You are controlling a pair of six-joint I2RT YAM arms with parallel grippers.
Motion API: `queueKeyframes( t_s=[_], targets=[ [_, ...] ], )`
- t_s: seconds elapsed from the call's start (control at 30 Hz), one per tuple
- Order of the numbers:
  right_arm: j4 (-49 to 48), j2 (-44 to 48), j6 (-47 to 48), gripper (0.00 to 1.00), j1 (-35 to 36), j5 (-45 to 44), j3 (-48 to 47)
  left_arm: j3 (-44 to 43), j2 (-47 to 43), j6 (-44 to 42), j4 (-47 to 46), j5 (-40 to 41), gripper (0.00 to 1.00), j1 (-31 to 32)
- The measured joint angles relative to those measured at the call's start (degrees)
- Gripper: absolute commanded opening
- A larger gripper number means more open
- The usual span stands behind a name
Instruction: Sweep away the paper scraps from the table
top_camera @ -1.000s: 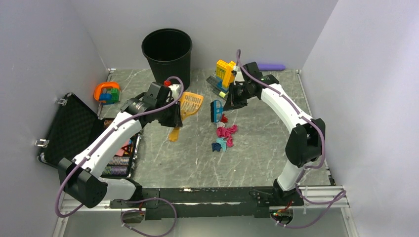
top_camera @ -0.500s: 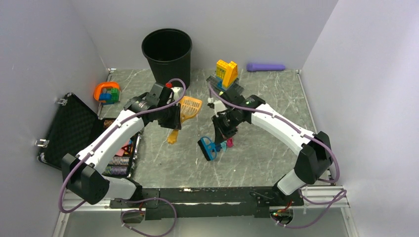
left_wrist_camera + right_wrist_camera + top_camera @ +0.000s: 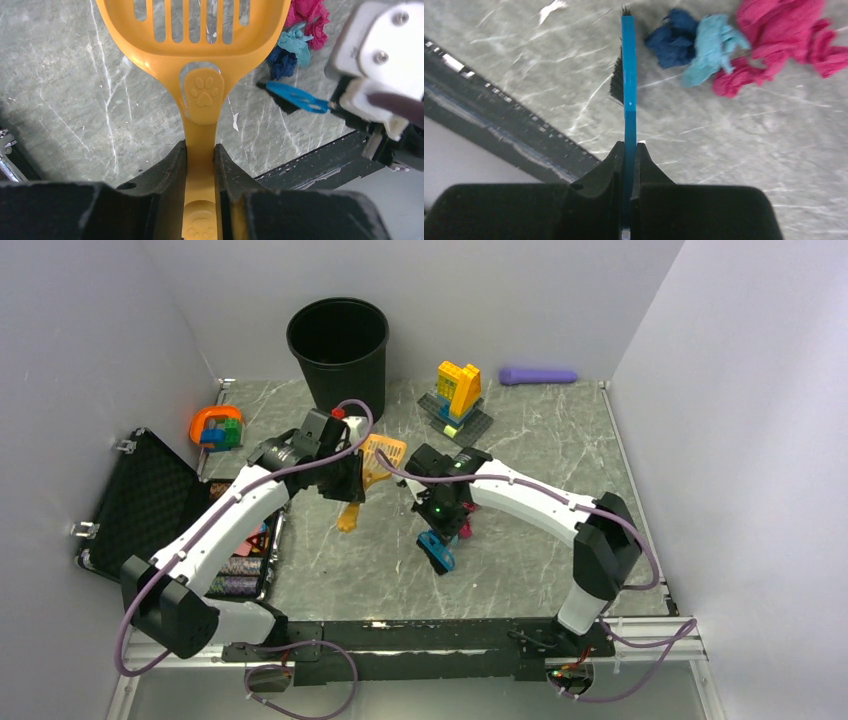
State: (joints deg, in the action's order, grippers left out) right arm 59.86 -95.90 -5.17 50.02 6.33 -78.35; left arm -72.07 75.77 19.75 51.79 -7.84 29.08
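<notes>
My left gripper [image 3: 200,147] is shut on the handle of the orange slotted scoop [image 3: 200,30], which I hold above the table [image 3: 540,540] left of centre [image 3: 380,455]. My right gripper [image 3: 629,145] is shut on a blue brush [image 3: 627,65] with black bristles. The brush head sits just left of the paper scraps: a dark blue wad [image 3: 676,37], a teal wad [image 3: 714,45] and pink wads [image 3: 769,35]. In the top view the right arm hides most of the pile; some pink shows [image 3: 464,530] beside the brush [image 3: 436,552]. The scraps lie past the scoop's right rim [image 3: 305,15].
A black bin [image 3: 338,340] stands at the back. A yellow-and-orange brick build [image 3: 458,390] and a purple object [image 3: 538,375] are at the back right. An orange toy [image 3: 217,427], an open black case [image 3: 150,500] and poker chips [image 3: 235,575] are on the left.
My right arm has swung the brush from near the middle of the table forward, ending beside the scraps. The left arm and scoop have barely moved.
</notes>
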Motion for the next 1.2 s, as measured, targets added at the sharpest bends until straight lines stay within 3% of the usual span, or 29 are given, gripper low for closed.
queueKeyframes(
  t_s=[0.37, 0.87, 1.03, 1.2],
  targets=[
    [1.62, -7.87, 2.6, 0.0, 0.17, -18.84, -12.15, 2.51, -2.27, -0.09, 0.42, 1.14, 0.0, 0.0],
    [2.6, -6.75, 1.46, 0.0, -1.11, -19.37, -19.15, 5.95, 1.75, -5.66, 1.64, 1.05, 0.0, 2.25],
    [4.96, -6.1, -1.27, 0.0, -5.6, -21.86, -19.12, 4.15, 7.89, -7.08, 2.45, 4.24, 0.0, 6.01],
    [5.57, -6.1, -6.03, 0.0, -14.69, -23.82, -19.43, 2.97, 13.03, -8.68, 4.39, 6.29, 0.0, 9.73]
  ],
)
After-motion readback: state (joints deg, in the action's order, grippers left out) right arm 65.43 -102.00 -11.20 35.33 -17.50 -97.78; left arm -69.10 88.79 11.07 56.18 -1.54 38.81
